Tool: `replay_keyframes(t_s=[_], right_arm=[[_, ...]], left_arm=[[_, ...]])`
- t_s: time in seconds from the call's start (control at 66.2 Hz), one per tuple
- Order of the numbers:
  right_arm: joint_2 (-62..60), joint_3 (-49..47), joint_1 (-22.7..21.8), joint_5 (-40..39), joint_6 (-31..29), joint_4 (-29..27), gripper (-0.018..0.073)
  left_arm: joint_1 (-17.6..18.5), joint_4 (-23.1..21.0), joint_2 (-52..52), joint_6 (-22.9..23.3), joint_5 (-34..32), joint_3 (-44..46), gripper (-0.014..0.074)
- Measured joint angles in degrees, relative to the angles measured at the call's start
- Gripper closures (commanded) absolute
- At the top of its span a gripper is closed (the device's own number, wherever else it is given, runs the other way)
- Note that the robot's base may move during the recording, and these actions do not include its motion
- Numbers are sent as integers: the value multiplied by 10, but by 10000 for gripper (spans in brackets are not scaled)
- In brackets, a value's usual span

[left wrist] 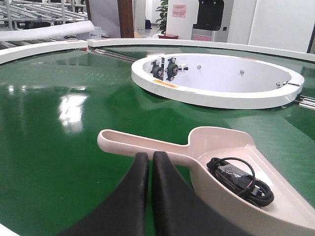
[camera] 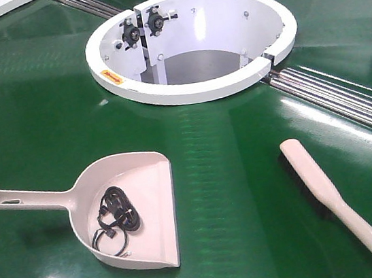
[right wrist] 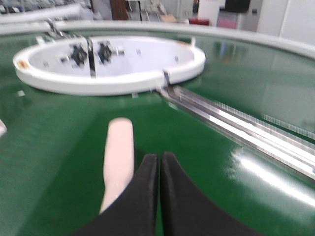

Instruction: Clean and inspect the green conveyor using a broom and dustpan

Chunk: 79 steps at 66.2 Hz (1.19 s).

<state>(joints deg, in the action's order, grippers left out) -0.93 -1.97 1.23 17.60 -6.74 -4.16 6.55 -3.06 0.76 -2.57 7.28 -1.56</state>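
left claw (left wrist: 150, 160) closed, right claw (right wrist: 160, 160) closed, empty

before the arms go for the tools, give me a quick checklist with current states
1. Beige plastic dustpan flat on the glossy green conveyor, handle free: ok.
2. Dustpan empty: not ok, a coiled black cable lies inside.
3. Beige flat broom lying free, slotted handle reachable: ok.
4. Left gripper open for grasping: not ok, shut.
5. Right gripper open: not ok, shut.
6. Loose debris on belt: cannot tell.
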Motion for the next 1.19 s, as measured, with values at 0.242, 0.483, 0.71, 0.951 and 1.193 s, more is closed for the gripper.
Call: replay_keyframes(t_s=[0.242,0.483,0.71,0.951,1.193], right_arm=[[0,36,-1,-63,27,2,569],[0,36,-1,-101,27,3,569],[0,36,-1,-102,27,4,569],[0,36,-1,-102,27,4,569],[0,36,-1,-102,27,4,569]], left_arm=[[0,0,0,0,1,0,603],[0,0,0,0,1,0,603],[0,0,0,0,1,0,603],[0,0,0,0,1,0,603],[0,0,0,0,1,0,603]])
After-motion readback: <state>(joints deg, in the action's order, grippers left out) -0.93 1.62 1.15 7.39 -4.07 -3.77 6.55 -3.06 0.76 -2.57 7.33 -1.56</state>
